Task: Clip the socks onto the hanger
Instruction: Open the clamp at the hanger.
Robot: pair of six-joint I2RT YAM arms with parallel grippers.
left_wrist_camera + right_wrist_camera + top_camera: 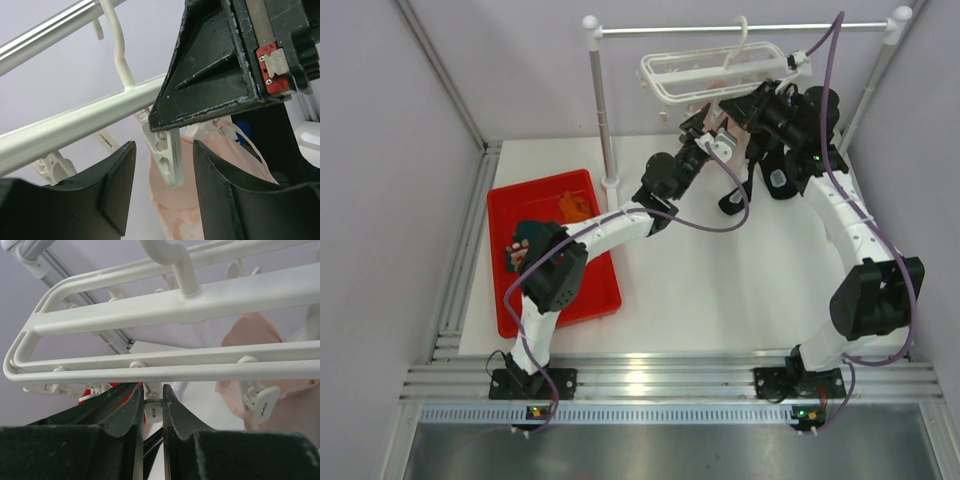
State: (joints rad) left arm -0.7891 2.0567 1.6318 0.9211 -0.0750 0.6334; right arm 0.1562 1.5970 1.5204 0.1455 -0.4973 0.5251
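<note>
Socks (572, 205) lay in the red tray (502, 300) at far left, orange and dark teal, none of them clipped. Up under the hanger (125, 315), which hung by its hook from the metal rail (720, 28), the left gripper (164, 145) stood released, its fingers apart on either side of a dangling clip (167, 167). Just beside it, the right gripper (153, 392) was clenched on a small clip (153, 412) below the frame. Close by the grippers, a pale pink sock (255, 335) hung from the hanger.
</note>
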